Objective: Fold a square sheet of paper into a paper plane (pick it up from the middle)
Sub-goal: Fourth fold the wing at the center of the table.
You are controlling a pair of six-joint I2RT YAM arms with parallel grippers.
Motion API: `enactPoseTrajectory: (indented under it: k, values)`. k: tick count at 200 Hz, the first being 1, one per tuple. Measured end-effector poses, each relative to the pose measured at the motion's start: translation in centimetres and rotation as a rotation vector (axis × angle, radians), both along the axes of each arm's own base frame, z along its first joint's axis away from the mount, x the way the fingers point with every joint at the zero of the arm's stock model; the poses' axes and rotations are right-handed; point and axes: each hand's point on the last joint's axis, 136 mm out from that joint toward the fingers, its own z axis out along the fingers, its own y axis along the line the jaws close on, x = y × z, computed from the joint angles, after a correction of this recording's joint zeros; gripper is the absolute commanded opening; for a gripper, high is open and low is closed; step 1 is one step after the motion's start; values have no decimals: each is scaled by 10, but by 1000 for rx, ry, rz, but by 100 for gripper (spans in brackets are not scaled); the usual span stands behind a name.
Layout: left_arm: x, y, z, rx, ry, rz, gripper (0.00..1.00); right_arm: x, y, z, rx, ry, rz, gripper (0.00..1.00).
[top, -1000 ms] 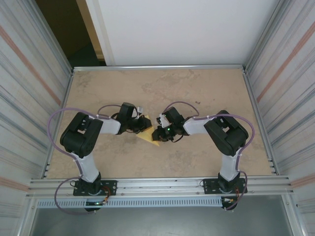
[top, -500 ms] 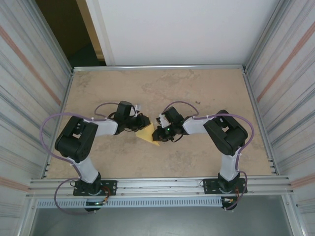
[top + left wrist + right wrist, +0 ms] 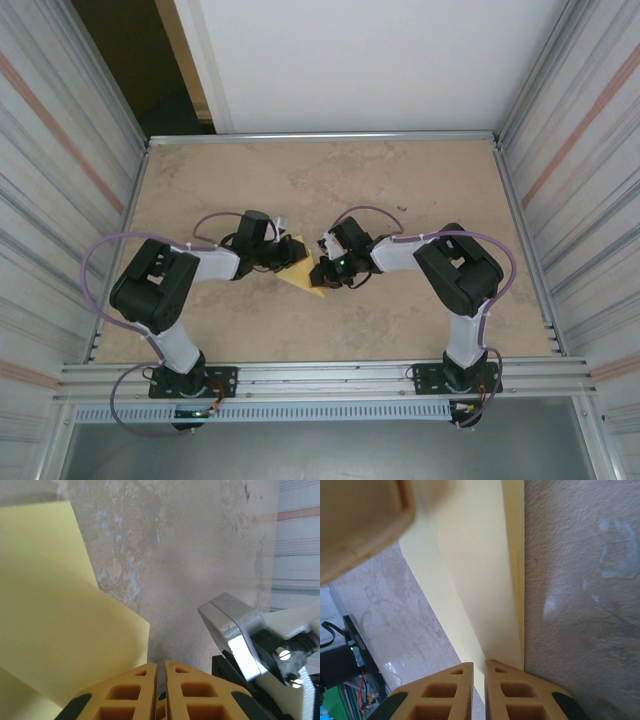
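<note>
**Left elbow swings out; both grippers shut at the folded paper**

Since a second ago the left arm's elbow has swung outward toward the left wall and a little nearer the bases. The right arm has barely shifted, and the paper lies where it was.

From the top view, the paper plane (image 3: pixel 303 272) is a pale-yellow triangle lying on the table (image 3: pixel 420 180) about midway between the two arms. The left gripper (image 3: pixel 289 250) reaches it from the left at its far edge. The right gripper (image 3: pixel 322 270) meets it from the right, and the two grippers stand close together over the sheet.

At the left wrist, the orange fingers (image 3: pixel 125 697) are drawn together with only a thin slit between them. Layered yellow paper spreads across the left of this view, its near edge running down to the left fingertip. Whether that edge is pinched cannot be told. A silver-faced block (image 3: pixel 234 632) on white hardware sits just right of the fingers.

At the right wrist, the fingers (image 3: pixel 442 695) are likewise closed to a slit. A long folded strip of the paper narrows down to their tips, touching them; a true grip cannot be told. A blurred tan shape (image 3: pixel 360 525) crowds the upper left corner.
</note>
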Motion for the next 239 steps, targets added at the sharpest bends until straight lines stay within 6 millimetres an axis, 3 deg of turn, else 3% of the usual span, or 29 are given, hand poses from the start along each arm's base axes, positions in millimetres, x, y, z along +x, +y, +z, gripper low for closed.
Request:
enactPoseTrajectory:
  k: [89, 239]
  values:
    - [1, 11, -22, 94, 65, 54, 11, 0, -1, -2, -16, 13, -2, 14]
    - [7, 22, -28, 128, 65, 100, 11, 1, -1, -3, -19, 20, -4, 14]
